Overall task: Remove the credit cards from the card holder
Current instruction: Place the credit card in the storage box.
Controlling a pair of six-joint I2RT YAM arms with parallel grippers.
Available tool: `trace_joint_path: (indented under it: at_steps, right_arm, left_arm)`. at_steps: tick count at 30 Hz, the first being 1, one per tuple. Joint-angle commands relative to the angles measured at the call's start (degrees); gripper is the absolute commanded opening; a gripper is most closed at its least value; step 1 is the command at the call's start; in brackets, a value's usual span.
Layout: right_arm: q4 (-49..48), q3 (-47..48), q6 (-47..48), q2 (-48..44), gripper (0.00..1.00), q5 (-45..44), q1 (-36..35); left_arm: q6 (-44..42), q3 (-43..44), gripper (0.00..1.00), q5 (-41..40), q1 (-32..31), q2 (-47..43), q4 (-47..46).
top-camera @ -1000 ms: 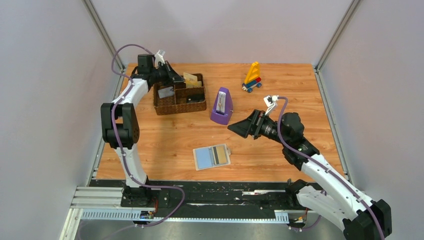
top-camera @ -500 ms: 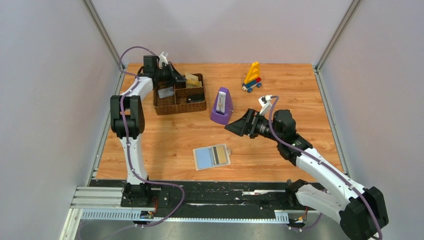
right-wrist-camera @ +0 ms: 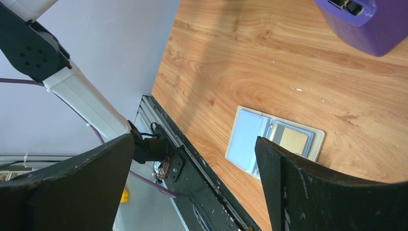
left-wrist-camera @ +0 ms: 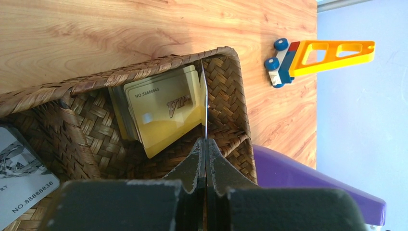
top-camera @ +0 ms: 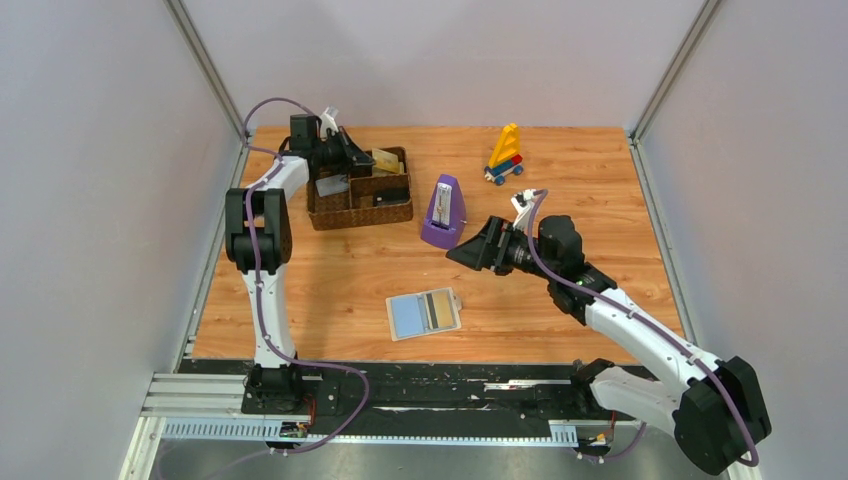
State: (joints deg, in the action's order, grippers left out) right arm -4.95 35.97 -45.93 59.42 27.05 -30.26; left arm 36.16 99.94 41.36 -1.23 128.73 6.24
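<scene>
Top cam gives us the wooden table, the brown woven tray far left, and the light-blue card holder lying open near-middle. The right gripper hangs spread wide by the purple metronome. Its wrist cam shows a tan card slotted in the holder. The left wrist cam shows the left gripper pinching a thin card edge-on over the tray's gold VIP cards.

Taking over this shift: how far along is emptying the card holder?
Done: gold cards lie in the woven tray. In hand: the left gripper is shut on one card, edge-on at that tray. Left: the card holder still shows a tan card; the right gripper hangs open.
</scene>
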Motion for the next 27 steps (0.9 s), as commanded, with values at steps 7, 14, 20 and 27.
trace_joint_path:
  at_steps: [7, 14, 20, 27]
  right_arm:
    - [-1.82, 2.79, 1.15, 0.13, 1.0, -1.08, -0.33]
    - [-1.9, 2.79, 1.24, 0.34, 1.0, -1.38, -0.33]
    - [-1.9, 3.05, 1.45, 0.52, 1.0, -1.45, -0.32]
    - [-1.82, 3.32, 1.2, 0.61, 1.0, -1.38, -0.32]
  left_arm:
    - [1.94, 2.97, 0.05, 0.96, 0.27, 3.22, -4.17]
    - [1.99, 4.02, 0.13, 0.95, 0.18, 4.63, -3.74]
    - [1.1, 5.06, 0.2, 0.82, 0.18, 4.74, -2.27]
    - [0.16, 5.12, 0.31, 0.48, 0.18, 4.63, -0.93]
